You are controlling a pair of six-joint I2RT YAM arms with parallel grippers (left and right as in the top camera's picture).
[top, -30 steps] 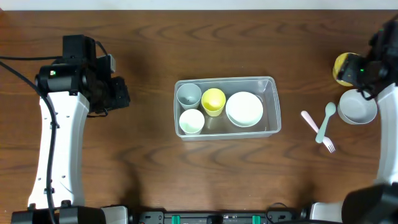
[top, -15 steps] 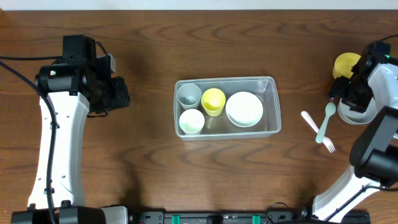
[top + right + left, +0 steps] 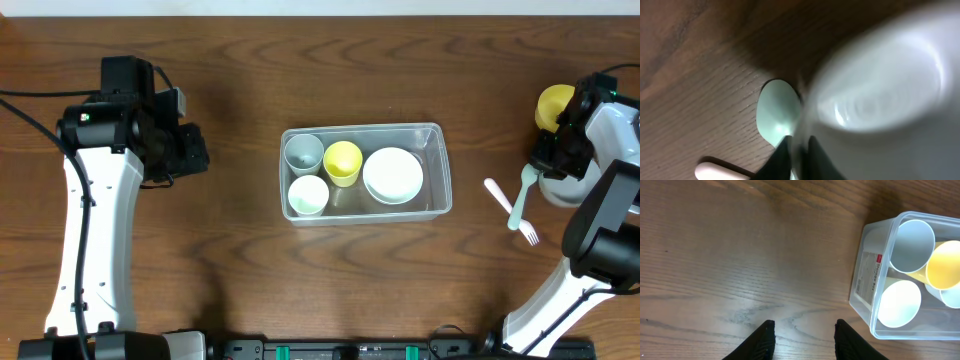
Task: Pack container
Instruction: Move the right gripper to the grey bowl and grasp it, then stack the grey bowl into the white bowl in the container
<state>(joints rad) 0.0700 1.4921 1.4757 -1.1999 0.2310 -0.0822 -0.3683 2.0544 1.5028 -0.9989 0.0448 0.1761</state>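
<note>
The clear rectangular container (image 3: pixel 440 150) sits mid-table and holds a grey cup (image 3: pixel 303 152), a yellow cup (image 3: pixel 343 162), a white cup (image 3: pixel 308 195) and a white bowl (image 3: pixel 392 175). At the far right, my right gripper (image 3: pixel 548 163) is shut on the left rim of a pale grey bowl (image 3: pixel 572 190). In the right wrist view the bowl (image 3: pixel 880 95) is blurred and its rim is pinched between the fingers of the gripper (image 3: pixel 799 150). My left gripper (image 3: pixel 188 150) hovers left of the container, open with nothing in it (image 3: pixel 804 330). The container's corner (image 3: pixel 865 280) lies to its right.
A green spoon (image 3: pixel 522 200) and a pink fork (image 3: pixel 497 196) lie crossed just left of the grey bowl. The spoon's head (image 3: pixel 776 115) touches the bowl's edge. A yellow object (image 3: pixel 552 105) stands behind the bowl, near the table's right edge.
My right gripper has come down onto the grey bowl's left rim and closed on it. The left arm has not moved.
</note>
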